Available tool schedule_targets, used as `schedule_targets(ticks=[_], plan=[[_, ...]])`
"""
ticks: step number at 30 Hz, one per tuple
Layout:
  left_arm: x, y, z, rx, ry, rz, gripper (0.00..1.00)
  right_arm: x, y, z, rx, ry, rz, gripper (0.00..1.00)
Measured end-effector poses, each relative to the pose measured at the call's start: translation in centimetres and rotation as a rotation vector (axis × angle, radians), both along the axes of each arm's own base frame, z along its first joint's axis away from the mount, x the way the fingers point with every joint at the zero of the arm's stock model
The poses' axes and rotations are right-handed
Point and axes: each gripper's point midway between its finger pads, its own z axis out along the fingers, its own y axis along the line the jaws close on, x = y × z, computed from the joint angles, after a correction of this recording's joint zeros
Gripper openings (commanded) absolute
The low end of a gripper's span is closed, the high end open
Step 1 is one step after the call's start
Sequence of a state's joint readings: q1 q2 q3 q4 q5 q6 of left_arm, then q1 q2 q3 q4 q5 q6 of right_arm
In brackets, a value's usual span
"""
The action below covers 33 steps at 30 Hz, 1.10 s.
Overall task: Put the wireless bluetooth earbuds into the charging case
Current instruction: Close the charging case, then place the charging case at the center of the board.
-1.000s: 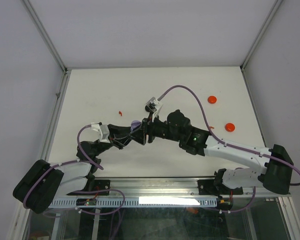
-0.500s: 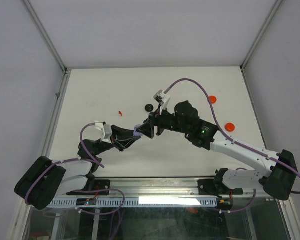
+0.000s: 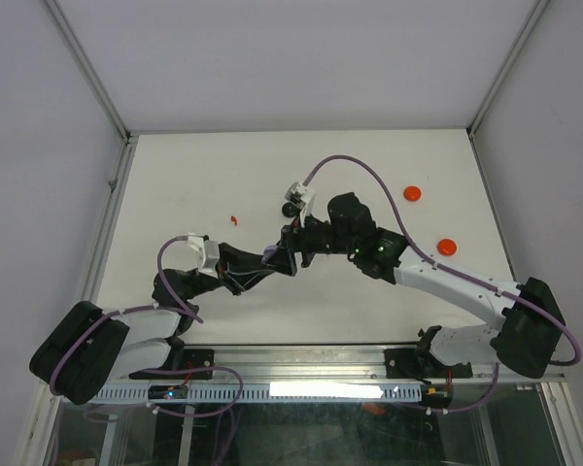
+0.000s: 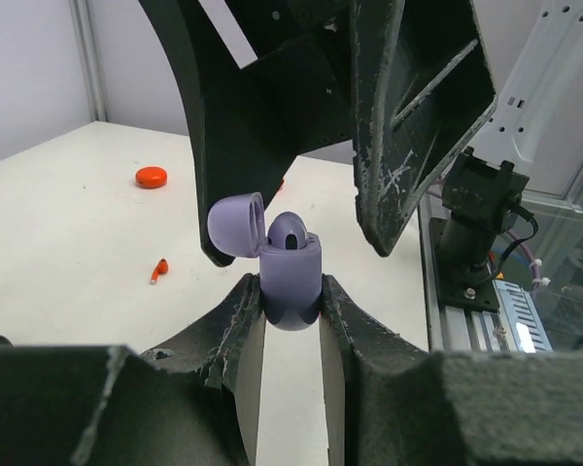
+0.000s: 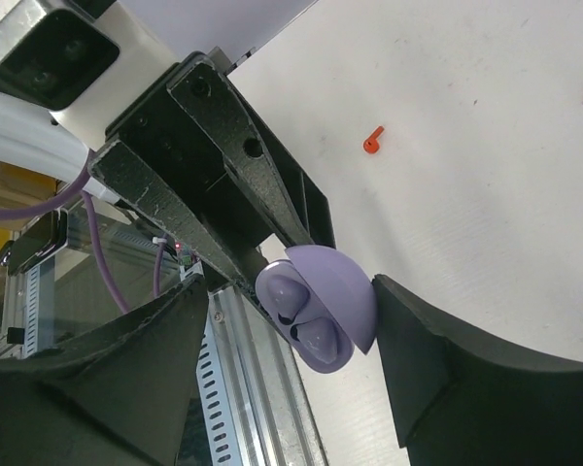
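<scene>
From above, the left gripper (image 3: 269,260) and right gripper (image 3: 290,254) meet mid-table over one lavender case (image 3: 270,256); two red discs (image 3: 412,193) lie far right, one red earbud (image 3: 233,220) left, one black disc (image 3: 288,208) behind.

Left wrist: fingers (image 4: 241,313) clamp the open case (image 4: 290,282); red and black discs, one earbud (image 4: 157,271).

Right wrist: jaws stand apart around the case (image 5: 316,304); two red earbuds (image 5: 372,140) visible.
</scene>
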<state>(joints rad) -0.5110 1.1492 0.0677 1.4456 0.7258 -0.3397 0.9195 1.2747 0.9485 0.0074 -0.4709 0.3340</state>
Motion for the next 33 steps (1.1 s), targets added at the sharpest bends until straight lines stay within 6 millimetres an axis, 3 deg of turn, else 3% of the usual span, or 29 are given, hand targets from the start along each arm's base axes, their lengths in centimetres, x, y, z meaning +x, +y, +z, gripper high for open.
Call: schedule_targets(ticks=[7,13,17,20,24,28,33], plan=[[0.9,0.0,-0.9,0.003,0.061,0.030,0.13,0.2,-0.5,0.2,0.000,-0.012,0.006,0.70],[2.1,-0.2,-2.4,0.009,0.160,0.069,0.14,-0.2,-1.3,1.9,0.037,-0.056,0.007,0.70],[3.1,0.0,-3.2,0.001,0.232,0.112,0.14,0.7,-2.5,2.3,0.037,-0.094,-0.081,0.70],[4.2,0.0,-3.4,-0.018,0.295,0.152,0.14,2.8,-4.2,1.2,-0.010,-0.120,-0.232,0.70],[6.5,-0.4,-3.0,-0.038,0.388,0.204,0.14,5.9,-7.7,-1.6,-0.125,-0.150,-0.482,0.70],[9.5,-1.1,-3.1,-0.027,0.498,0.268,0.17,7.4,-11.5,-4.3,-0.214,-0.181,-0.662,0.70],[12.6,-1.7,-6.0,0.022,0.671,0.352,0.20,8.1,-16.3,-6.1,-0.265,-0.235,-0.859,0.71]])
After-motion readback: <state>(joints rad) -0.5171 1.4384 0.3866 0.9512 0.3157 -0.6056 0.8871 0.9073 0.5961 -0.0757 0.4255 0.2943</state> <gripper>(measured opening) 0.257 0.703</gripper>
